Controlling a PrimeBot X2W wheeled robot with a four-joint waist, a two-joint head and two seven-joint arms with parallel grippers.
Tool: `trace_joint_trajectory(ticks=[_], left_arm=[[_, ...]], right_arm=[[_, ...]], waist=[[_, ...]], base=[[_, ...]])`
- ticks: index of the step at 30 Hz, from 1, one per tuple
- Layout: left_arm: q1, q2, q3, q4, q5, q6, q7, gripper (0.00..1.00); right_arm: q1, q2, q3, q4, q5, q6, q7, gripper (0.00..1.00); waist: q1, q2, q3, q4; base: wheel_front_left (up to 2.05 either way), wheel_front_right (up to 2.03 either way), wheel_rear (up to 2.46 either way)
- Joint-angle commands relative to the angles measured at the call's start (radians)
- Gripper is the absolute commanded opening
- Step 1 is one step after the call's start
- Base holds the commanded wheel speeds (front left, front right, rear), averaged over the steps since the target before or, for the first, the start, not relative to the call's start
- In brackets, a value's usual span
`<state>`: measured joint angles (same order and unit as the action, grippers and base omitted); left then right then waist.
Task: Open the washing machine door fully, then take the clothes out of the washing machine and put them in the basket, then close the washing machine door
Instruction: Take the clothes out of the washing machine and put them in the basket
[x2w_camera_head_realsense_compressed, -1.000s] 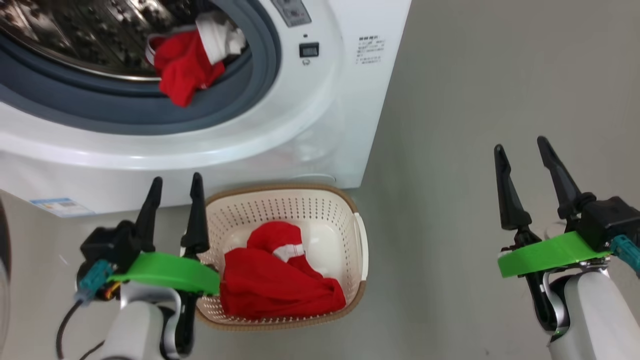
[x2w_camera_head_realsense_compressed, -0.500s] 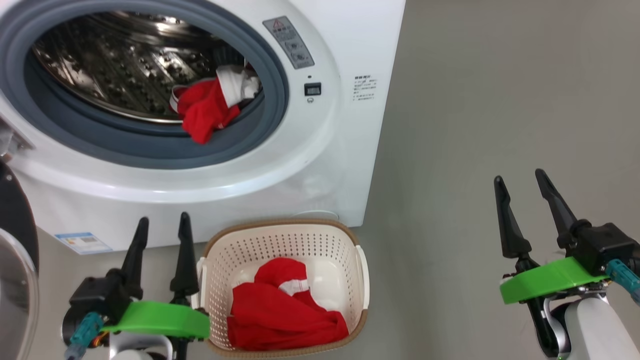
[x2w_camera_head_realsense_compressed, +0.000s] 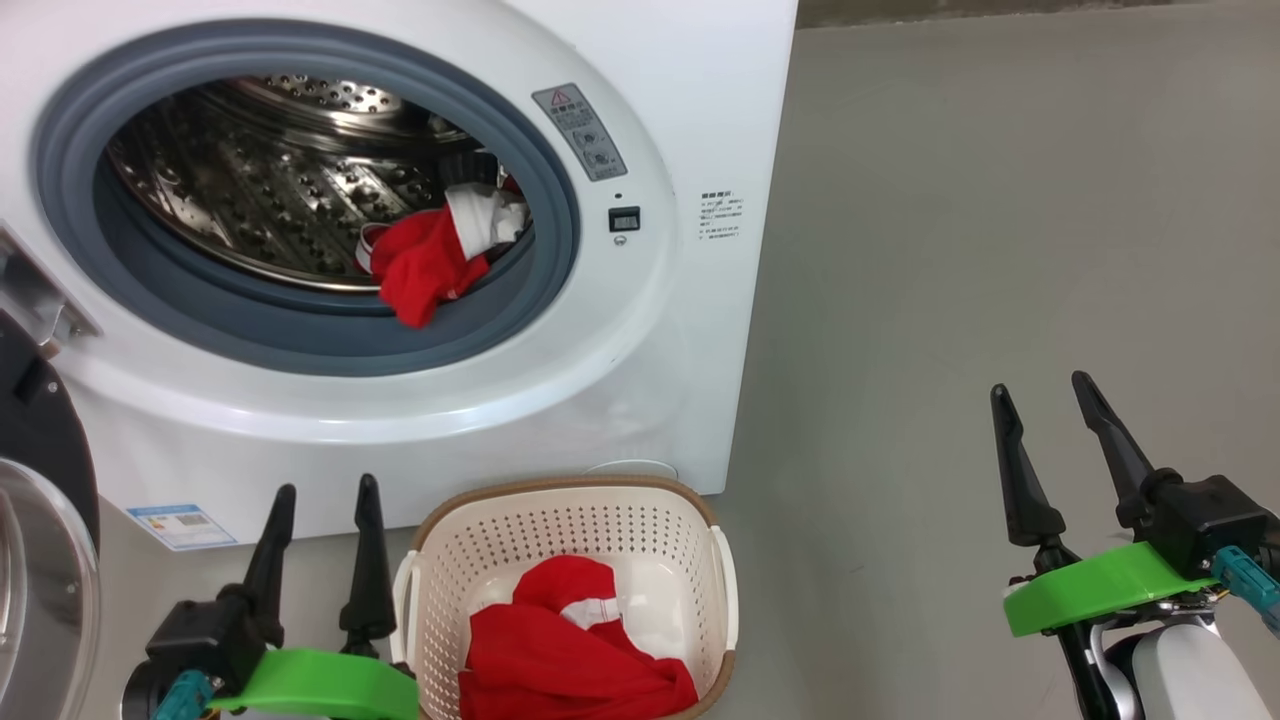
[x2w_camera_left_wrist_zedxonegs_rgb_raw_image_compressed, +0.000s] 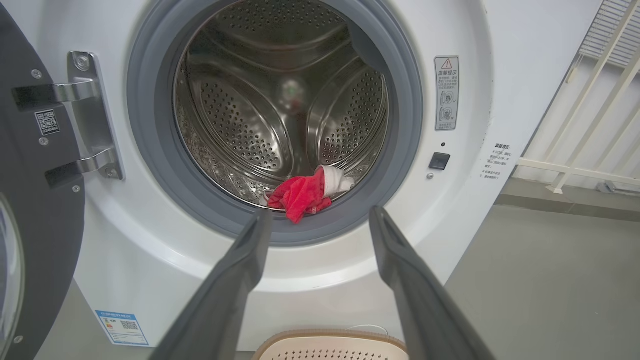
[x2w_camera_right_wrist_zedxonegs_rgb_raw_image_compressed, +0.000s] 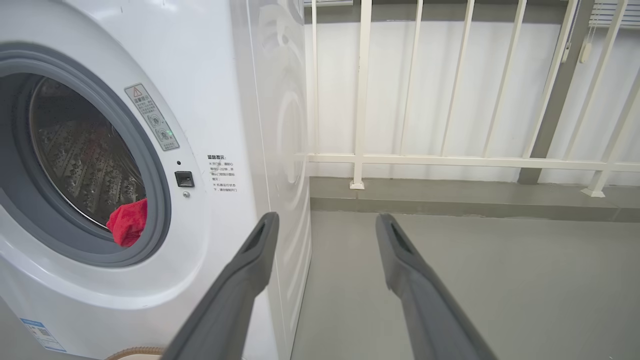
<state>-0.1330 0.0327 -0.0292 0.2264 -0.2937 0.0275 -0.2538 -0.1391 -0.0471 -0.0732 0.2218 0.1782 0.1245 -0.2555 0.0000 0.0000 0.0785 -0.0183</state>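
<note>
**Door wide open, one garment in the basket, one on the drum's lip**

The washing machine (x2w_camera_head_realsense_compressed: 680, 380) stands with its door (x2w_camera_head_realsense_compressed: 40, 450) swung right out to the robot's left. The door's black rim and glass bowl sit at the edge of the head view, and the steel hinge (x2w_camera_left_wrist_zedxonegs_rgb_raw_image_compressed: 90, 110) is bared on the white front. Inside the grey gasket (x2w_camera_head_realsense_compressed: 300, 335) the perforated drum (x2w_camera_head_realsense_compressed: 260, 200) shines. At its lower right lies a crumpled red-and-white garment (x2w_camera_head_realsense_compressed: 425, 265), with a red fold drooping over the drum's edge onto the gasket and the white part bunched above it.

On the grey floor (x2w_camera_head_realsense_compressed: 1000, 250), close to the machine's base, sits the basket (x2w_camera_head_realsense_compressed: 560, 520), cream with a brown rim. A red bundle (x2w_camera_head_realsense_compressed: 560, 650) with a white band lies in it, heaped toward the near side, and the far part of the basket's bottom is bare.

The left gripper (x2w_camera_head_realsense_compressed: 326, 487) hangs just left of the basket, fingers spread and pointing up at the machine, holding nothing. In its wrist view the two fingers frame the garment in the drum, well short of it. The right gripper (x2w_camera_head_realsense_compressed: 1040, 385) is well off to the right over the floor, likewise spread and holding nothing, with a green band (x2w_camera_head_realsense_compressed: 1100, 585) at its wrist. Its wrist view looks past the machine's right corner to a white railing (x2w_camera_right_wrist_zedxonegs_rgb_raw_image_compressed: 450, 160) against the wall. A blue-and-white sticker (x2w_camera_head_realsense_compressed: 180, 525) sits low on the machine's front, left of the basket.
</note>
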Motion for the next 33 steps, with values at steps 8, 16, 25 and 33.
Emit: trace_joint_trajectory(ticks=[8, 16, 25, 33], left_arm=[[0.006, 0.018, 0.028, -0.034, 0.029, 0.007, -0.008, 1.0], [0.007, 0.018, 0.017, -0.027, 0.029, 0.003, -0.008, 1.0], [-0.058, 0.018, -0.002, -0.013, 0.013, 0.016, -0.008, 1.0], [-0.143, 0.018, 0.009, 0.029, 0.01, 0.012, -0.008, 1.0]], right_arm=[[0.003, -0.003, 0.012, -0.054, 0.001, 0.006, -0.006, 1.0], [0.01, -0.003, 0.0, -0.034, -0.02, 0.006, -0.006, 1.0], [-0.006, -0.003, 0.019, -0.029, -0.008, 0.006, -0.006, 1.0], [-0.032, -0.003, 0.028, -0.043, -0.01, 0.006, -0.006, 1.0]], waist=[[0.0, 0.0, -0.013, 0.001], [0.0, 0.0, -0.014, 0.002], [0.0, 0.0, 0.024, 0.006], [0.0, 0.0, 0.079, -0.001]], base=[[0.0, 0.0, 0.0], [0.0, 0.0, 0.0], [0.0, 0.0, 0.0], [0.0, 0.0, 0.0]])
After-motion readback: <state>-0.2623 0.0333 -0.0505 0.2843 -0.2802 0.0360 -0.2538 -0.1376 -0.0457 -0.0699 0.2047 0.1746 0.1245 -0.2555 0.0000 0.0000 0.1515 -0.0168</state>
